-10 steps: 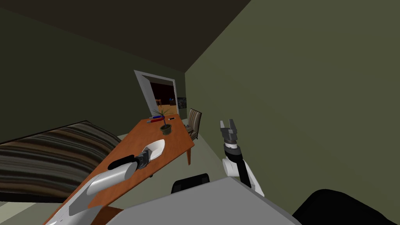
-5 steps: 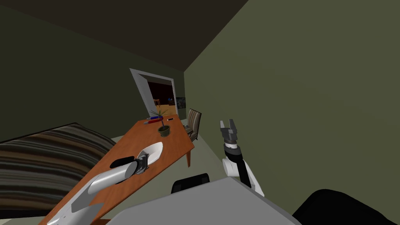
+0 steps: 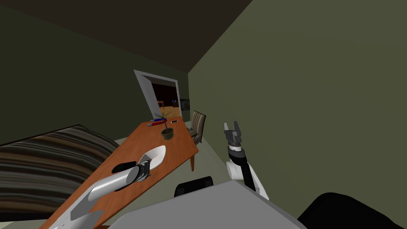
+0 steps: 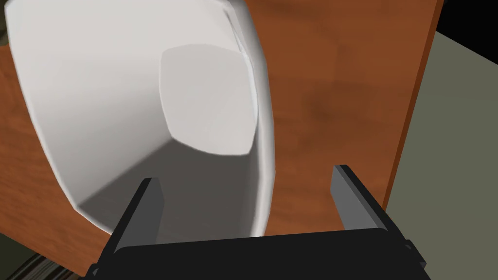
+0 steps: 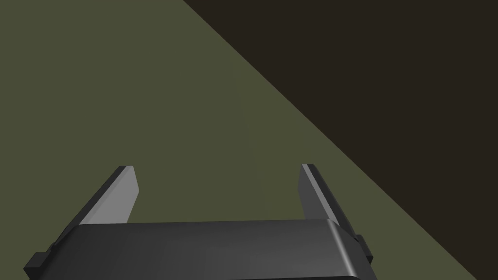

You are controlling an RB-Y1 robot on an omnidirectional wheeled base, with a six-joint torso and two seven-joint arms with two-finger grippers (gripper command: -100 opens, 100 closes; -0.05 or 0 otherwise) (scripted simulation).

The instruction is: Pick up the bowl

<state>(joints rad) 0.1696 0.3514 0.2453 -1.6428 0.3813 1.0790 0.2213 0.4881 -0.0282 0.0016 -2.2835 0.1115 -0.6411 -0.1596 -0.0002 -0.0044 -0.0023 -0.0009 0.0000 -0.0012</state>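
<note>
The left hand (image 4: 246, 177), fingers spread, straddled the near rim of the one white bowl (image 4: 121, 97). One finger was inside it, the other over the orange-brown tabletop (image 4: 330, 87) on which the bowl sat. The right hand (image 5: 216, 166) hung open, raised to the right of the tabletop. A striped chair stood to the left. Farther along stood one potted plant (image 3: 167, 133), two pens (image 3: 156, 122), one chair (image 3: 197, 125) and a doorway (image 3: 165, 95). Since a second before, the head view had shifted slightly, the robot's own move, and the right hand had kept its pose.
</note>
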